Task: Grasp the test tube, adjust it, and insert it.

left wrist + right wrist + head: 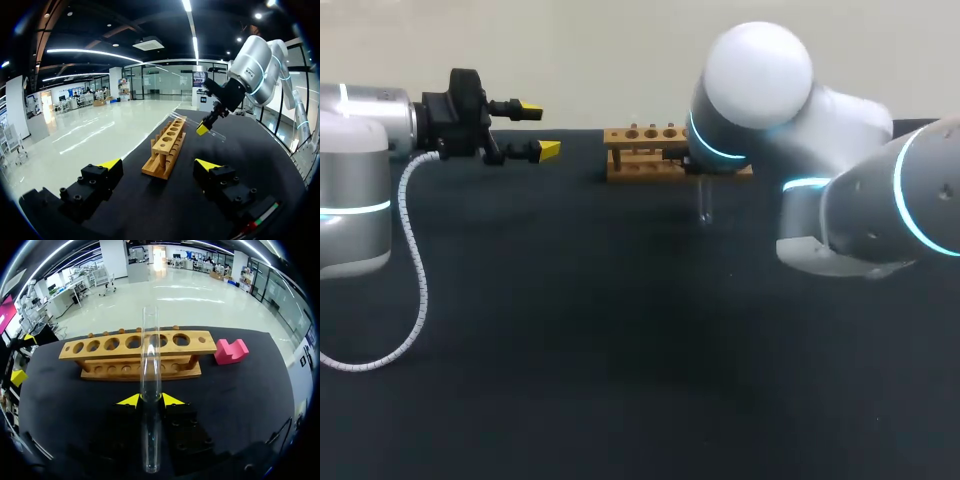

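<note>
A clear glass test tube (pixel 150 355) lies between the yellow tips of my right gripper (pixel 150 400), which is shut on it near its middle. The tube's open mouth points toward the wooden rack (pixel 135 352), which has a row of several holes. In the head view the tube (pixel 705 205) hangs just in front of the rack's (pixel 642 150) right end, and the right arm's elbow hides the gripper. From the left wrist, the right gripper (pixel 202 129) holds the tube (pixel 215 133) beside the rack (pixel 167 147). My left gripper (pixel 540 131) hovers open and empty left of the rack.
A pink block (pixel 231 351) sits on the black table (pixel 570 330) past the rack's right end. My bulky right arm (pixel 840 200) hangs over the table's right side. A white coiled cable (pixel 412 260) hangs from the left arm.
</note>
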{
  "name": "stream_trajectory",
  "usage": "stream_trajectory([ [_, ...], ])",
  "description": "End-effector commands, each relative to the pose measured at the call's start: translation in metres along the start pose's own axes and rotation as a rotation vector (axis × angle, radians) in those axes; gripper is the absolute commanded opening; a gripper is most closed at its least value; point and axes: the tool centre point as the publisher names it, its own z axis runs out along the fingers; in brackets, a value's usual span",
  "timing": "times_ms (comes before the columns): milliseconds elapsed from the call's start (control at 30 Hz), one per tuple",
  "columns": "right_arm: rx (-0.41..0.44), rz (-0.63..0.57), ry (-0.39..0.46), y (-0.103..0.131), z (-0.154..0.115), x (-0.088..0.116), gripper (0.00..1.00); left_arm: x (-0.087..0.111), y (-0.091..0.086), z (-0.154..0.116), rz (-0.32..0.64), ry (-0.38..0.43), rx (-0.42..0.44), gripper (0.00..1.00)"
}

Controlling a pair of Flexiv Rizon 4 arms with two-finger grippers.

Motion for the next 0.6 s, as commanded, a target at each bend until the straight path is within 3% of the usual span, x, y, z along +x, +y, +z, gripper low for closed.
stream_trajectory([
  [33, 0.014, 0.01, -0.018, 0.0, -0.013, 0.002, 0.0, 0.0, 0.002, 0.001, -0.001, 0.003, 0.004, 1.0],
  [600, 0.031, 0.056, -0.1, -0.009, -0.055, -0.003, 0.0, 0.0, 0.002, 0.001, -0.001, 0.003, 0.004, 1.0],
])
